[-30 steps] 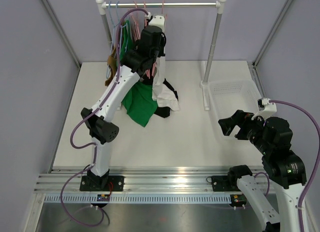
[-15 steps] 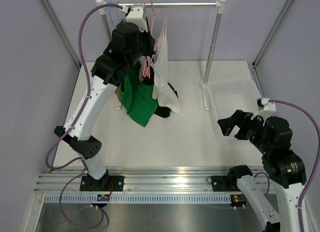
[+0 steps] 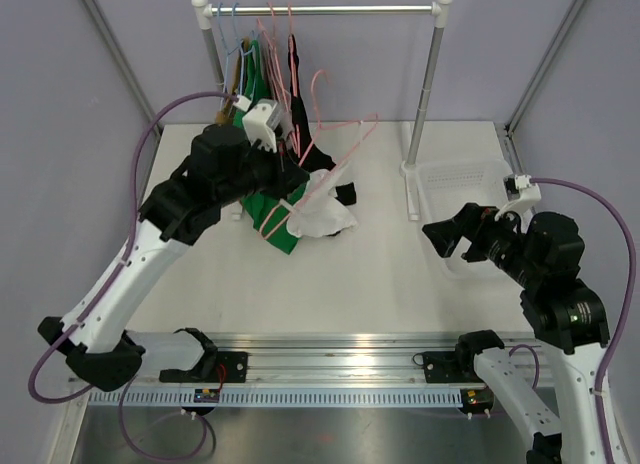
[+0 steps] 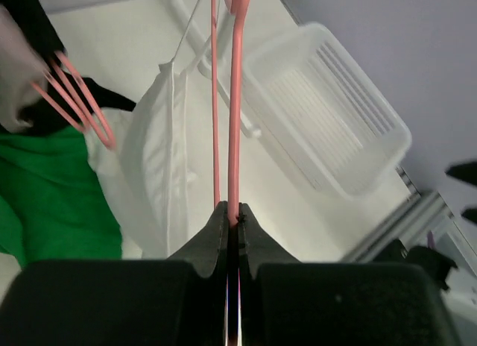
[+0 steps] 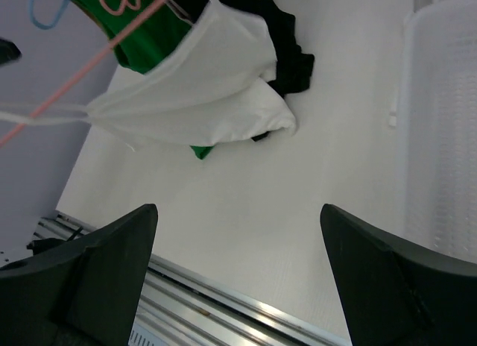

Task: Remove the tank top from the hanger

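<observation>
A white tank top [image 3: 322, 214] hangs on a pink hanger [image 3: 338, 149], off the rail and tilted above the table. My left gripper [image 3: 292, 174] is shut on the hanger's wire; in the left wrist view the pink hanger [image 4: 235, 100] runs up from between the closed jaws, with the tank top [image 4: 153, 159] draped to its left. My right gripper [image 3: 455, 234] is open and empty to the right, apart from the garment. The right wrist view shows the tank top [image 5: 194, 100] stretched on the hanger [image 5: 82, 74], above and left of the gripper [image 5: 238, 268].
A clothes rack's rail [image 3: 340, 9] holds several hangers at its left end. A green garment [image 3: 275, 214] and a black garment [image 3: 340, 194] hang from the rack. A white basket [image 3: 465, 179] stands at the right by the rack's post [image 3: 425, 94].
My left arm has lifted the pink hanger with the tank top off the rail and brought it toward me. My right gripper has shifted slightly left.
</observation>
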